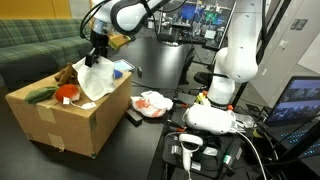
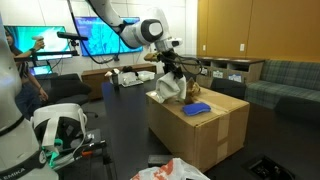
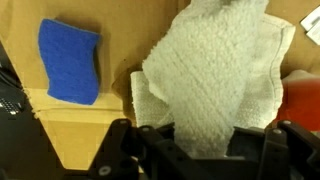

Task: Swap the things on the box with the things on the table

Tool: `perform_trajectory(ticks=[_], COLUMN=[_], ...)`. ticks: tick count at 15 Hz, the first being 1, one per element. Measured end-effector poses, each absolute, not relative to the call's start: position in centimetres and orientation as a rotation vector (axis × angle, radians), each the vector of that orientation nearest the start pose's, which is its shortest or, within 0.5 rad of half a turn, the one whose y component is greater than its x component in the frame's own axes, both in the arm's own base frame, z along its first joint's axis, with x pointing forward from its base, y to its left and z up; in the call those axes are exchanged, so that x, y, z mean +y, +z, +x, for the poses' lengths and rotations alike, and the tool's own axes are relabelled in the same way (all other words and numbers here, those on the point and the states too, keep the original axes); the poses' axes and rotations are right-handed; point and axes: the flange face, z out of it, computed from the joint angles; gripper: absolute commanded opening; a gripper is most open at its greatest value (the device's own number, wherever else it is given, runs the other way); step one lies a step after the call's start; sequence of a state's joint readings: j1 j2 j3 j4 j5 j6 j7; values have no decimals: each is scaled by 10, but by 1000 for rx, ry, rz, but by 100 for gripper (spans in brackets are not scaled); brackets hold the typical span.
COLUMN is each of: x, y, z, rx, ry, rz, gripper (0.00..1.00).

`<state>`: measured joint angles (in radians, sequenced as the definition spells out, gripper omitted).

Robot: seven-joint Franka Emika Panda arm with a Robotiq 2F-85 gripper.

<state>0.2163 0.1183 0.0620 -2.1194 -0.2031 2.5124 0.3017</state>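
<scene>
Above the cardboard box [image 1: 70, 115], a white towel [image 3: 215, 70] is held pinched in the gripper [image 3: 200, 145].
The towel is seen hanging from the clenched gripper in both exterior views. Its lower folds apparently touch the box top, near a blue sponge [image 3: 70, 62] and just beside a red object [image 3: 300, 100]. 1 crumpled red-and-white bag [image 1: 152, 103] is seen on the black table [image 1: 165, 62]. For this step, the towel should be lowered and let go on the box. It should then be left on the box top.
</scene>
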Motion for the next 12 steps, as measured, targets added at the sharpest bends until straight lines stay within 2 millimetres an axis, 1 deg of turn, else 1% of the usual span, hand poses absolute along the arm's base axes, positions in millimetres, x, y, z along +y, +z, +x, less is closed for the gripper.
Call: perform_trajectory(ticks=[1, 3, 4, 10, 11, 12], x=[156, 146, 142, 127, 125, 124], y=[385, 384, 384, 387, 389, 392], z=[570, 581, 585, 601, 603, 604], rx=[-163, -123, -108, -53, -47, -43], ry=[-470, -450, -436, -367, -363, -362], rz=[-3156, -3168, -3175, -3209, -3212, -3214], gripper=[33, 36, 41, 88, 95, 99])
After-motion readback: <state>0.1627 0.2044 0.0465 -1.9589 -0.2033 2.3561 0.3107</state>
